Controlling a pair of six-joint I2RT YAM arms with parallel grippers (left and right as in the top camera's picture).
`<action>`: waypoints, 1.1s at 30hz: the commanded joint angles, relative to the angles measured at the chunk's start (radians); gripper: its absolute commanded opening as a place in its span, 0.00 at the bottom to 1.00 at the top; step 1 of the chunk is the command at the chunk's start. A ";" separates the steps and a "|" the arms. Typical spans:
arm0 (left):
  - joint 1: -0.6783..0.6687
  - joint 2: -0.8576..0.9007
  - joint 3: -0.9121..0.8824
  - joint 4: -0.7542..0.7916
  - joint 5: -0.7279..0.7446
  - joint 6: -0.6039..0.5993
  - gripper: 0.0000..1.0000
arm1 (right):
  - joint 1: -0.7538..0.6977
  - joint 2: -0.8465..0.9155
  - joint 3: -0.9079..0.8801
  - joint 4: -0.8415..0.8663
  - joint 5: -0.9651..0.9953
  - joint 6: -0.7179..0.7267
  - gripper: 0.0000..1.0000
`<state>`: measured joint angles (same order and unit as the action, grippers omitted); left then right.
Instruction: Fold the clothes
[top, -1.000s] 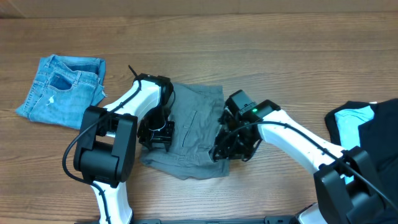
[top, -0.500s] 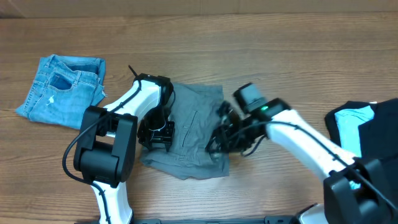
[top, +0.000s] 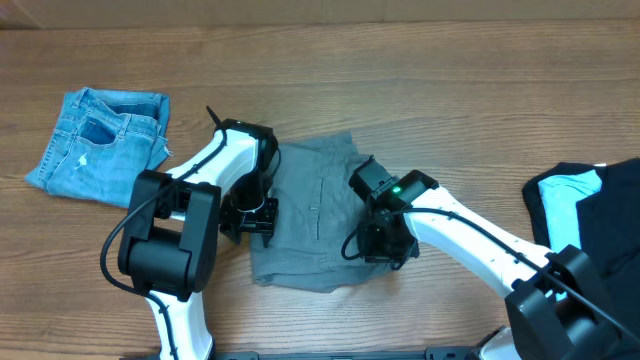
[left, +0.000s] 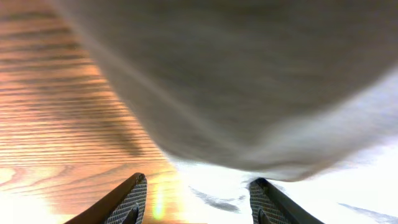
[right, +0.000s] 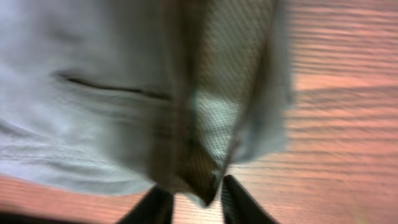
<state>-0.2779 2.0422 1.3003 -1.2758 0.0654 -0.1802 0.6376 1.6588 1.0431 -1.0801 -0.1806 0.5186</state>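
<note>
The clothes, a pair of grey shorts, lie crumpled at the middle of the table. My left gripper is at their left edge. In the left wrist view it stands open, with bare wood and glare between its fingers and blurred grey cloth beyond the tips. My right gripper is at the shorts' right side. In the right wrist view it is partly open at a hanging fold of the shorts, whose netted lining shows; a slit pocket lies to the left.
Small blue denim shorts lie at the far left. Black and light-blue garments are heaped at the right edge. Bare wooden table runs behind the shorts.
The right gripper moved a little to the right, and the shorts' right side has drawn outward. The shorts' lower-left part has drawn inward. The left arm has hardly moved.
</note>
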 joint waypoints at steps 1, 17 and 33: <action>0.017 -0.010 -0.007 -0.003 -0.032 0.002 0.53 | -0.001 -0.001 0.005 -0.035 -0.006 -0.039 0.52; 0.016 -0.079 0.291 0.215 0.034 0.144 0.33 | -0.267 -0.079 0.006 0.516 -0.105 -0.175 0.55; 0.055 -0.050 0.126 0.391 -0.024 0.260 0.09 | -0.341 0.074 0.015 0.643 -0.121 -0.178 0.04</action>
<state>-0.2588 1.9823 1.4437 -0.8864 0.1131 0.0536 0.3420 1.7718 1.0523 -0.4274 -0.3115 0.3473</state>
